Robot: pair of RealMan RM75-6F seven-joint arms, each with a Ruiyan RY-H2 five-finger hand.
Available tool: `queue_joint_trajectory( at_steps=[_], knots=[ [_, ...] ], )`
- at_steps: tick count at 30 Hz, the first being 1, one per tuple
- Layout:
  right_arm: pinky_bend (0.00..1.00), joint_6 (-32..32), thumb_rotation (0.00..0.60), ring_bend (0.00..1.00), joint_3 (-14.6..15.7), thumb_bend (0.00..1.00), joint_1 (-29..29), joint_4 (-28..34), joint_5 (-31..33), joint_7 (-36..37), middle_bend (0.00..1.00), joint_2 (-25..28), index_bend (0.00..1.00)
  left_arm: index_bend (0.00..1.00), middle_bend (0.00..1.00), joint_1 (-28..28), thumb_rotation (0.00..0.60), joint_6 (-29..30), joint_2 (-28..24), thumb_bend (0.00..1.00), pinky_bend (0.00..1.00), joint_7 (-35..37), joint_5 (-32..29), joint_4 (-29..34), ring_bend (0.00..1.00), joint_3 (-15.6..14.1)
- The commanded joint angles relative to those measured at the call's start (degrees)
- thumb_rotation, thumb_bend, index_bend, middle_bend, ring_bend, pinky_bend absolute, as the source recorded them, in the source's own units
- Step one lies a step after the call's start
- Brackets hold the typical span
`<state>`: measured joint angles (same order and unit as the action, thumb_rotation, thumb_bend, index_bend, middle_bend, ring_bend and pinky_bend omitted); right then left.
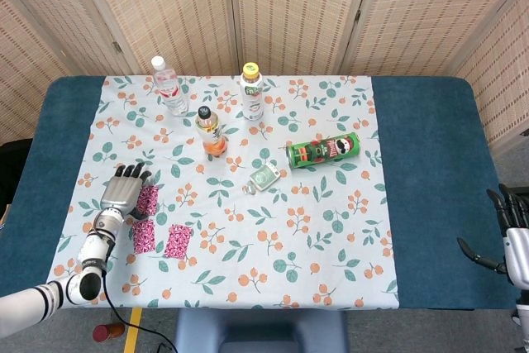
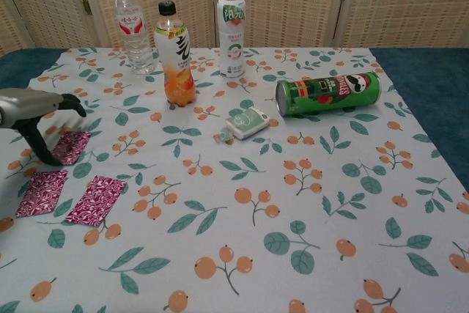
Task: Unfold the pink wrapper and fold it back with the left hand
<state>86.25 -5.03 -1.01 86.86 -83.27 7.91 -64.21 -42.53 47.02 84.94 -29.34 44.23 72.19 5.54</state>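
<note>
Pink wrapper pieces number three (left hand above one).

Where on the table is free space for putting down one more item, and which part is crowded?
Free: the flowered cloth nearer than the lying green crisp can, and the blue table right of it. Crowded: beside the left hand, with the pink wrappers.

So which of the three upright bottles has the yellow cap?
The white bottle with the green label, furthest right of the three. The clear water bottle has a white cap and the orange drink bottle a black one.
</note>
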Motion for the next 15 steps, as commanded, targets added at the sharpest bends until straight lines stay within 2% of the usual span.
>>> queue_joint_trajectory(
  at_steps=[1, 8, 15],
  knots=[
    [0.00, 0.0, 0.322, 0.00, -0.1, 0.30, -0.1, 0.0, -0.1, 0.0, 0.00, 0.0, 0.00, 0.16, 0.00, 0.6, 0.600, 1.3, -1.3, 0.15, 0.00, 0.5, 1.4, 2.1, 0.00, -0.3],
    [0.00, 0.1, 0.318, 0.00, -0.1, 0.30, -0.4, 0.0, -0.8, 0.2, 0.00, 0.1, 0.00, 0.17, 0.00, 3.3, 0.600, 5.9, -6.2, 0.15, 0.00, 3.5, 7.9, 10.7, 0.00, -1.3],
    [0.00, 0.8, 0.321, 0.00, 0.0, 0.30, -0.2, -0.5, -1.3, 0.9, 0.00, 0.1, 0.00, 0.20, 0.00, 5.3, 0.600, 7.2, -11.8, 0.17, 0.00, 7.2, 16.9, 19.3, 0.00, -3.7]
  ],
)
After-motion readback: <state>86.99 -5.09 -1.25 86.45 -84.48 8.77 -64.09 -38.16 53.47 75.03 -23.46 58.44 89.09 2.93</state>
